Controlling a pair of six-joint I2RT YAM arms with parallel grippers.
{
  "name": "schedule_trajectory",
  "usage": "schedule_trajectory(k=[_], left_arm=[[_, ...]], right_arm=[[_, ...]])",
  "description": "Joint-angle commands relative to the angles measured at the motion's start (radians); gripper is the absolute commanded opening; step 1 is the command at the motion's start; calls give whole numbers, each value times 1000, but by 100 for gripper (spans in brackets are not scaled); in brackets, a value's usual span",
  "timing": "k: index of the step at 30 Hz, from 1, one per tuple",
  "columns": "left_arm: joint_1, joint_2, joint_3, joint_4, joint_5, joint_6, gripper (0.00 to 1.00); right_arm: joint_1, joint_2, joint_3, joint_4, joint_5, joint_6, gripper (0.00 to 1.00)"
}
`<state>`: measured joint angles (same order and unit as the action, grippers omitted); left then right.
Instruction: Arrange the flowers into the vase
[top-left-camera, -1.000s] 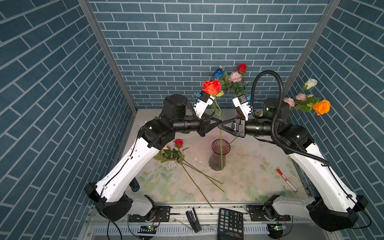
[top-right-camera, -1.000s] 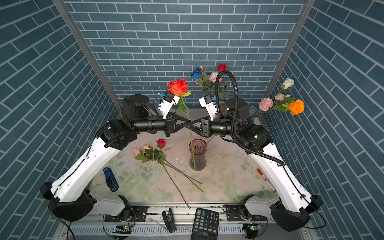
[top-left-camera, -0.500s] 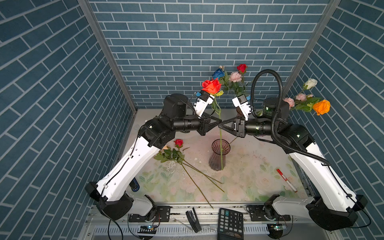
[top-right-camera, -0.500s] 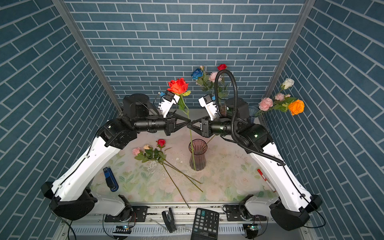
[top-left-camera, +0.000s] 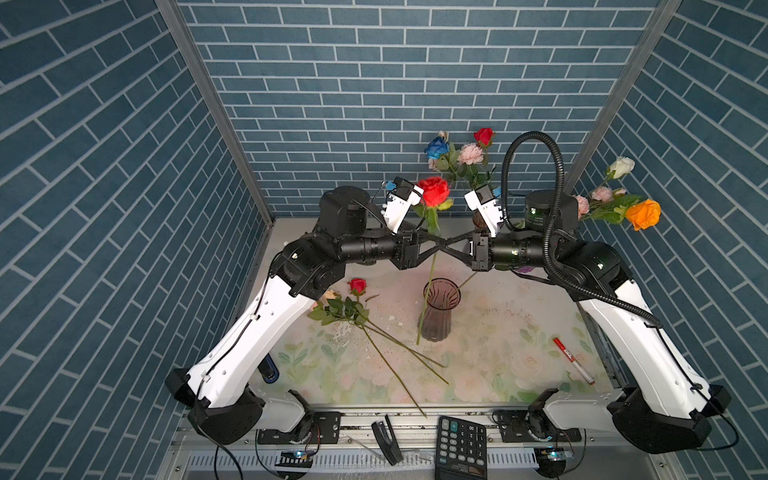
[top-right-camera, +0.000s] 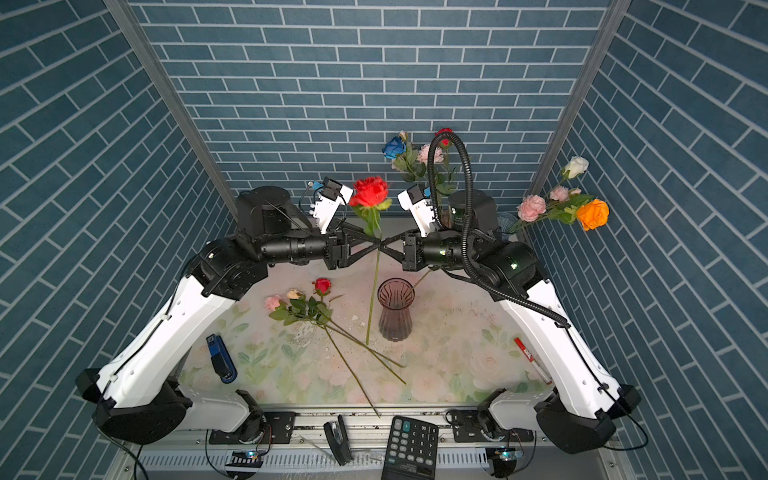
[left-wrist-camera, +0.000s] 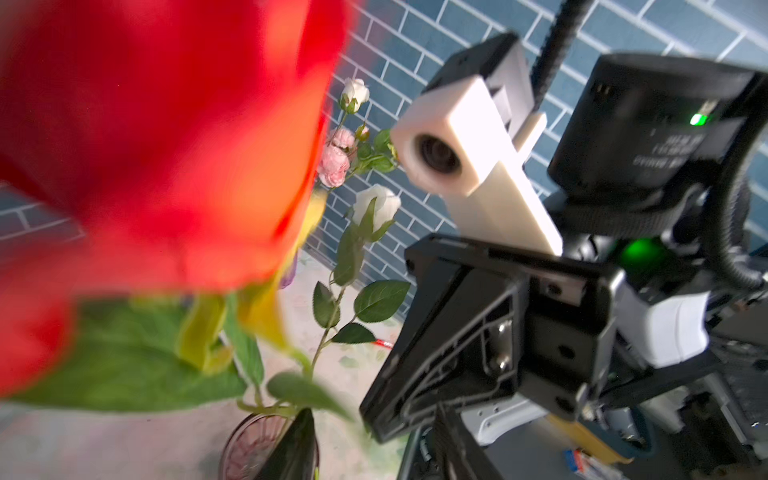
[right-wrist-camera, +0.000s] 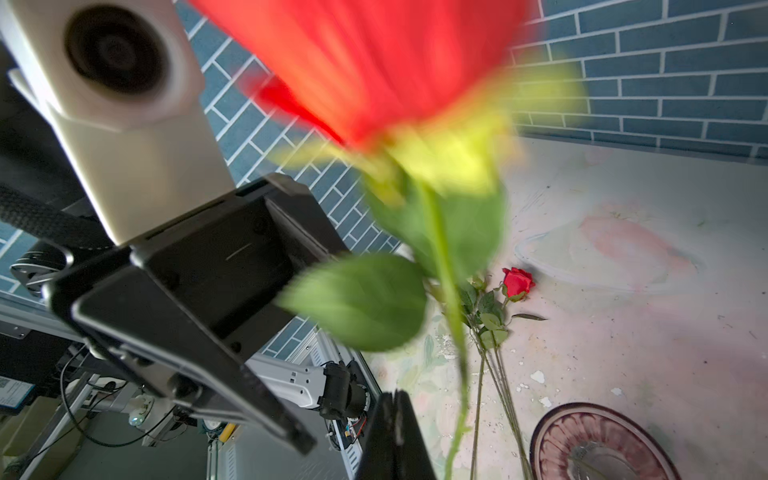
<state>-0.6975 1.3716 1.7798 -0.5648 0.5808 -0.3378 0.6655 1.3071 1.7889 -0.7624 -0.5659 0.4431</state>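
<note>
— How far along are they?

— Early, I'd say. The vase (top-left-camera: 434, 322) in the middle of the bench (top-left-camera: 498, 332) holds one flower at most. A stem leans out of its right rim and runs under the right arm. The left wrist view shows a white rose (left-wrist-camera: 376, 205) whose leafy stem seems to go down to that mouth.

— And the big red rose (top-left-camera: 433, 191)?

— In the air above the vase, with its bloom over the spot where the two hands' tips meet. In a top view its stem hangs down and ends just left of the vase. I judge it not yet inside.

— Who has it?

— Hard to say. The right hand (top-left-camera: 452, 243) is pressed together, but in its wrist view the stem runs just beside the fingers (right-wrist-camera: 388, 436), so I cannot tell if it is caught. The left hand (top-left-camera: 439, 243) looks parted.

— What's left?

— That rose, then three loose flowers (top-right-camera: 307, 309) lying on the left of the bench, stems pointing near. Two more bunches stand far back, one at the centre (top-left-camera: 459, 160) and one on the right (top-left-camera: 611, 203). Their holders are mostly hidden behind the right arm.
</note>
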Motion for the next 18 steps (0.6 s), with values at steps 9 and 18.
schedule_trajectory(k=[9,18], left_arm=[[86,-118,-124,-8,-40,-37,56],[113,-131,-455,-280,-227,-91,35]], right_arm=[[0,46,146,-110,153,-111,0],[0,-6,77,-116,173,-81,28]])
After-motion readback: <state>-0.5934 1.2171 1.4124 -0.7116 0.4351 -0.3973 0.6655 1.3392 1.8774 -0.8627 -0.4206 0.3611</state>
